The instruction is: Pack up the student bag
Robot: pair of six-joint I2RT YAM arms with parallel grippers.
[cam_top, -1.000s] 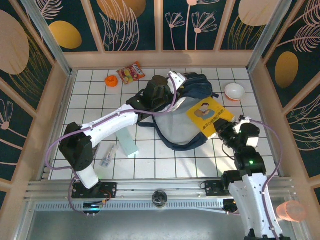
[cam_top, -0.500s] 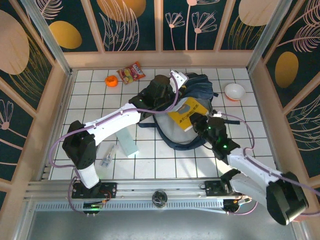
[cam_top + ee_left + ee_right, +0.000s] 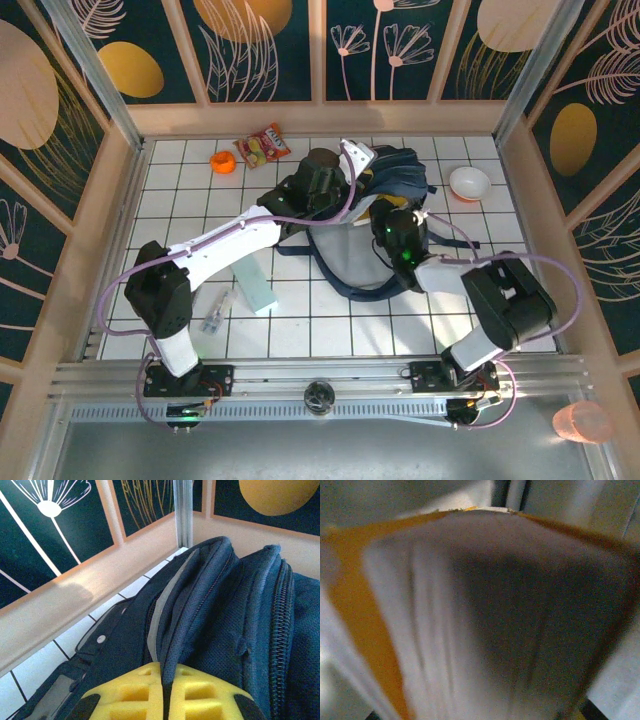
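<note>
**Inspector:** Location of the student bag (image 3: 405, 172)?

**Assistant:** Rear centre of the white tiled table (image 3: 180, 190), top end toward the back wall. The main compartment gapes and pale lining is exposed.

**Inspector:** Left gripper (image 3: 162, 697)?

**Assistant:** Clenched on the bag's rim. In the wrist view both yellow fingers (image 3: 200, 700) press together, with a fold of navy fabric and a grey strip pinched between them, beside the zip track. The arm reaches across from the near left.

**Inspector:** Right gripper (image 3: 392, 225)?

**Assistant:** At the mouth of the bag, over the exposed lining. It grips a book (image 3: 485, 620) with an orange-yellow cover. Its wrist view is blurred and shows page edges and cover at close range. The fingertips are hidden behind the book.

**Inspector:** Loose items?

**Assistant:** A red snack packet (image 3: 262, 146) and a small orange object (image 3: 222, 160) lie at the back left, apart from the bag. A white bowl (image 3: 469, 182) sits just right of the bag. A pale green block (image 3: 255, 285) and a clear plastic piece (image 3: 215, 315) lie beside the left arm, front left.
</note>
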